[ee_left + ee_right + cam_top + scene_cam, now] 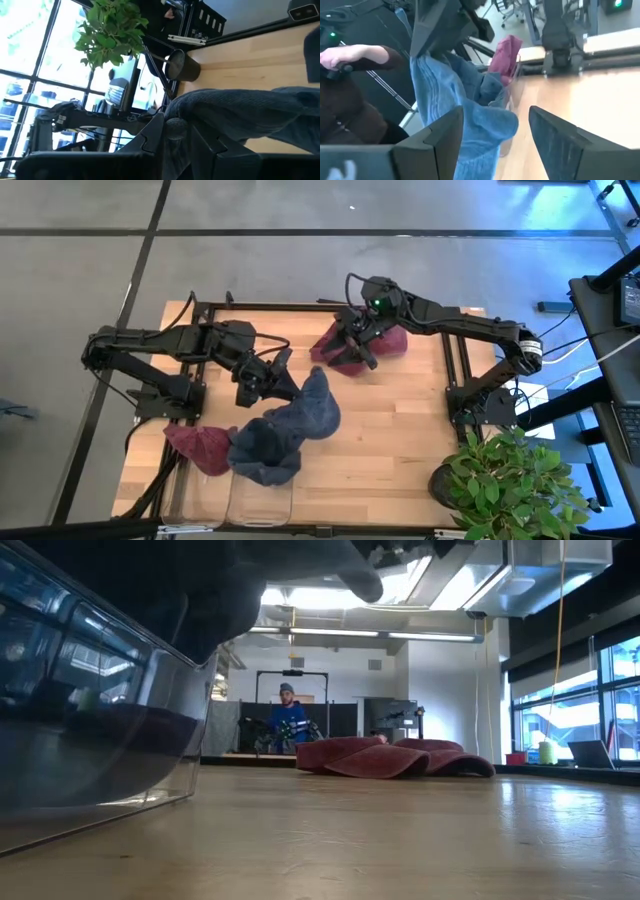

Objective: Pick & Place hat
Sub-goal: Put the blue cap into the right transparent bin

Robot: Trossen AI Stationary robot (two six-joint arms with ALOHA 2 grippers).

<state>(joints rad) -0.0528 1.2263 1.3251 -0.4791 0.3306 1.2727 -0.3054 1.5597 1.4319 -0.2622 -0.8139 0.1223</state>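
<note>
A: High view. We log the left gripper (pixel 262 378) closed on the upper end of the blue hat (pixel 300 415), near the table's middle. The hat's long axis runs from the gripper down toward the clear bin (pixel 258 495) at the near edge, and a second blue hat lies at the bin's rim, beside a maroon hat (pixel 200 448).

B: And the right arm?

A: The right gripper (pixel 358 340) sits over a second maroon hat (pixel 385 345) at the far side of the table. We cannot tell from above whether it grips the cloth.

B: Low view?

A: The bin wall (pixel 120 730) fills the near left, with dark cloth hanging above it. The far maroon hat (pixel 395 757) lies flat on the wood. (A person in blue sits far back in the room.)

B: Left wrist view?

A: Blue fabric (pixel 235 112) is pinched between the left fingers (pixel 150 137), so that hand is holding the hat.

B: Right wrist view?

A: The right fingers (pixel 555 135) stand partly apart with nothing between them, so that hand is part open and empty. Beyond it, the blue hat (pixel 465 110) hangs from the left arm, clear of the bin.

B: What does the coming move turn on?

A: We judge the bin lies toward the near edge from the left gripper, along the hat's own axis. The left arm is clearly nearer.
</note>
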